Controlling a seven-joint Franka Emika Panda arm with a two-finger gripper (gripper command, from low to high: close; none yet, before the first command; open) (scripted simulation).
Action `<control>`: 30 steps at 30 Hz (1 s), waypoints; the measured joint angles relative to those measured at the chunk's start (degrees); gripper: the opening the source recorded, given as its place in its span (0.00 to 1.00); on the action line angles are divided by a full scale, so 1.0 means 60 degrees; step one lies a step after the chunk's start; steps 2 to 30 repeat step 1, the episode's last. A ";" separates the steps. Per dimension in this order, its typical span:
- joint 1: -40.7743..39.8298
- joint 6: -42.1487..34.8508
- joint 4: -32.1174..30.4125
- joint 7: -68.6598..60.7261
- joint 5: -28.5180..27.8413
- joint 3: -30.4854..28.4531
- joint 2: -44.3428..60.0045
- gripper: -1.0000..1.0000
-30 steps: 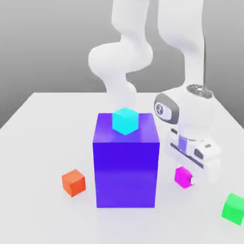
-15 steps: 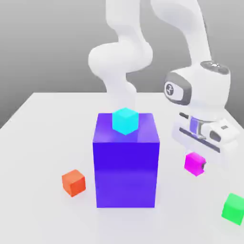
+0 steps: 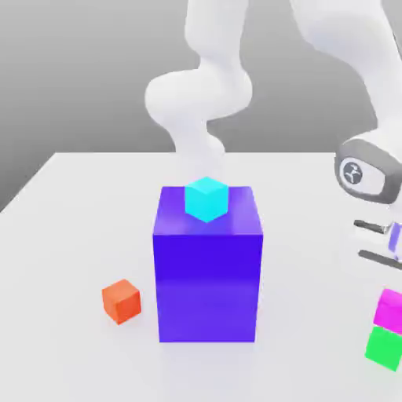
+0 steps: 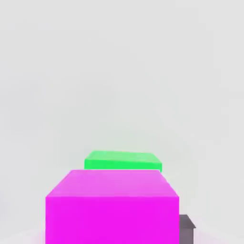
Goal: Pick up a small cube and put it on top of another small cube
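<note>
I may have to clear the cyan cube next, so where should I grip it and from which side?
Take the cyan cube by two opposite side faces, coming straight down. It sits flat on top of the blue-violet block, so its sides and top are free. It looks turned against the block's edges, so align with the cube's own faces.

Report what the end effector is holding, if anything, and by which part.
It cannot be told. The magenta cube sits directly over the green cube, but no grip on its sides can be confirmed or ruled out.
</note>
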 joint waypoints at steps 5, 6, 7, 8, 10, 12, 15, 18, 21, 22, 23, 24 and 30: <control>0.0000 0.0000 0.0000 0.0000 0.0000 0.0000 0.0000 1.00; 0.0000 0.0000 0.0000 0.0000 0.0000 0.0000 0.0000 1.00; 0.0000 0.0000 0.0000 0.0000 0.0000 0.0000 0.0000 1.00; 0.0000 0.0000 0.0000 0.0000 0.0000 0.0000 0.0000 1.00; 0.0000 0.0000 0.0000 0.0000 0.0000 0.0000 0.0000 1.00; 0.0000 0.0000 0.0000 0.0000 0.0000 0.0000 0.0000 1.00; 0.0000 0.0000 0.0000 0.0000 0.0000 0.0000 0.0000 1.00; 0.0000 0.0000 0.0000 0.0000 0.0000 0.0000 0.0000 1.00; 0.0000 0.0000 0.0000 0.0000 0.0000 0.0000 0.0000 1.00; 0.0000 0.0000 0.0000 0.0000 0.0000 0.0000 0.0000 1.00; 0.0000 0.0000 0.0000 0.0000 0.0000 0.0000 0.0000 1.00; 0.0000 0.0000 0.0000 0.0000 0.0000 0.0000 0.0000 1.00; 0.0000 0.0000 0.0000 0.0000 0.0000 0.0000 0.0000 1.00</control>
